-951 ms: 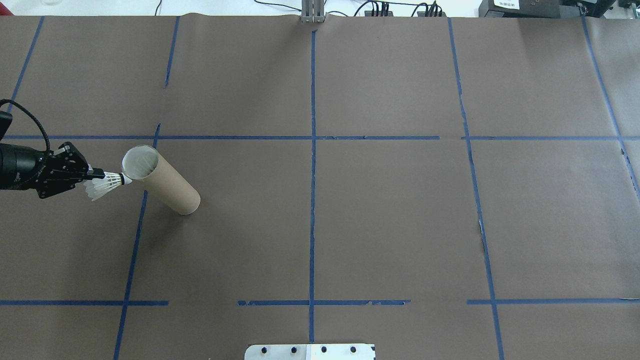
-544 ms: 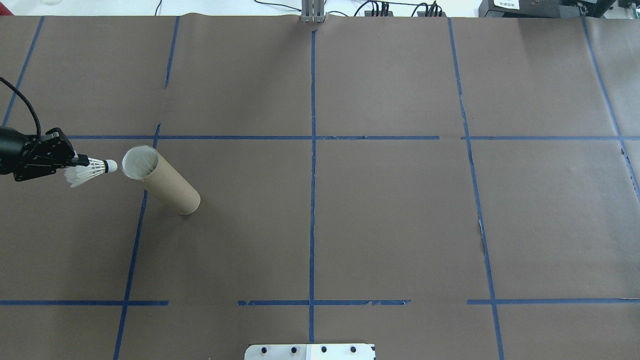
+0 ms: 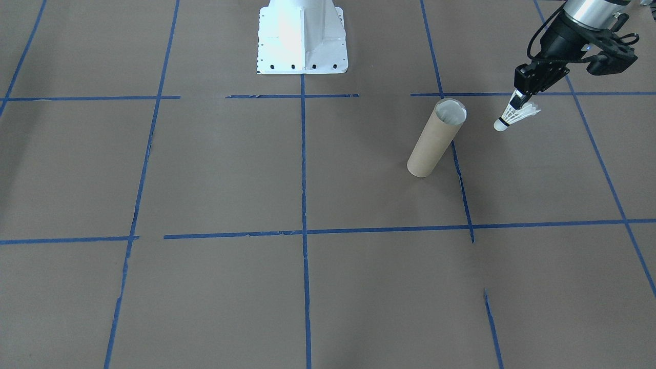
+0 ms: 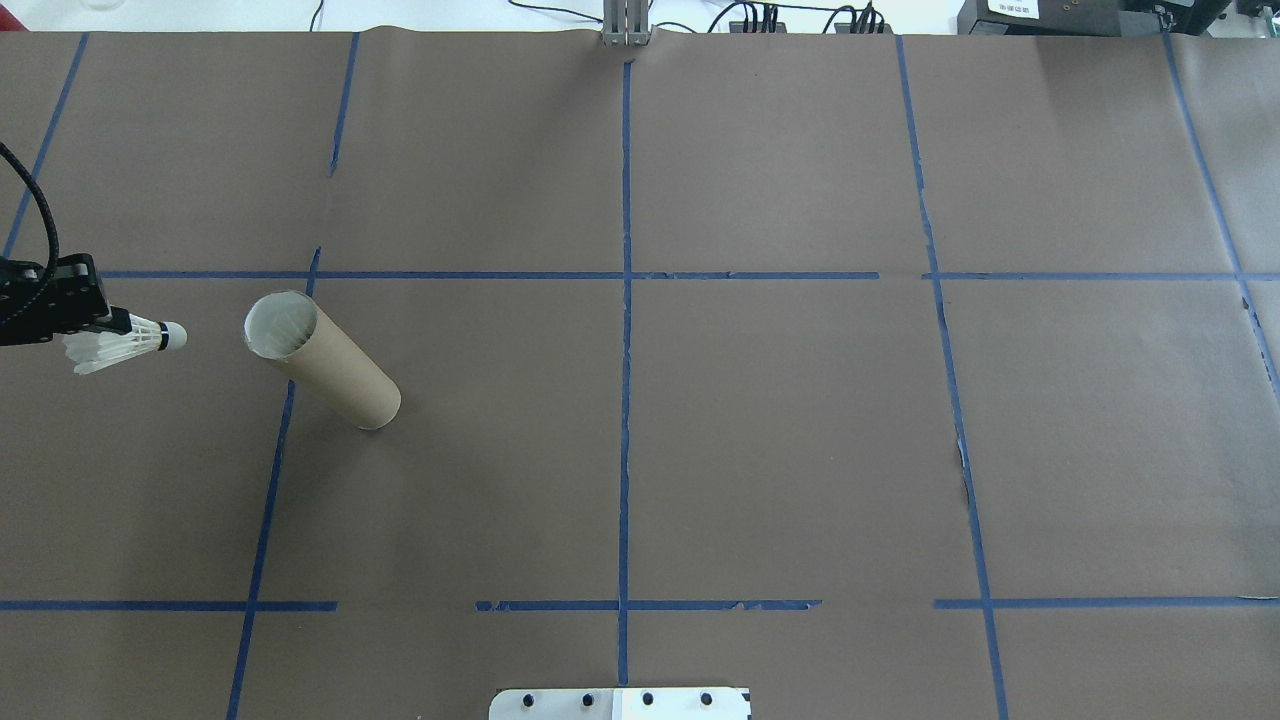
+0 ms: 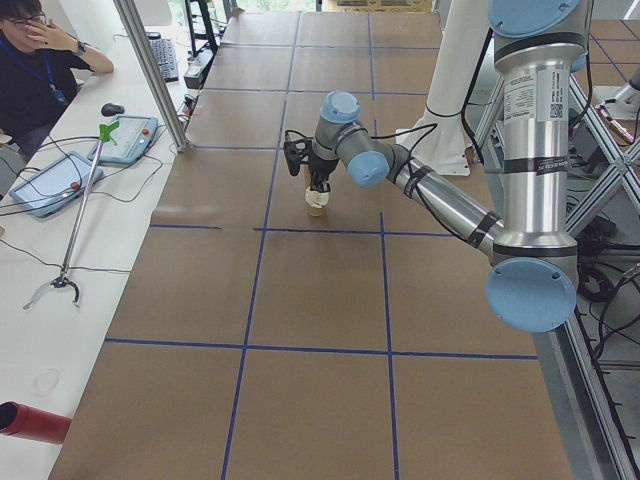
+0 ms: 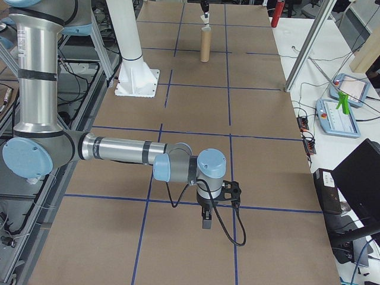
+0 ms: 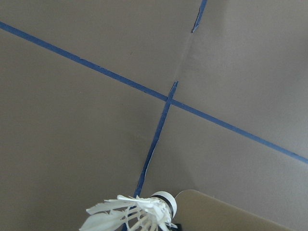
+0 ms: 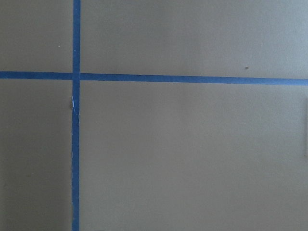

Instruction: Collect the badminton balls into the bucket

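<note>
One shuttlecock (image 4: 125, 343) visible — clamped in the left gripper (image 4: 110, 322), held beside one upright tube (image 4: 325, 366). Right gripper (image 6: 206, 222) low over blue tape lines (image 4: 625, 300); jaw state cannot be told.

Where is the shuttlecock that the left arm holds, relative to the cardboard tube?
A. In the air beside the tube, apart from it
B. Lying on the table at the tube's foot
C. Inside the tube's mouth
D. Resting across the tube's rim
A: the left gripper holds the shuttlecock clear of the tube, with bare table between them.
</note>
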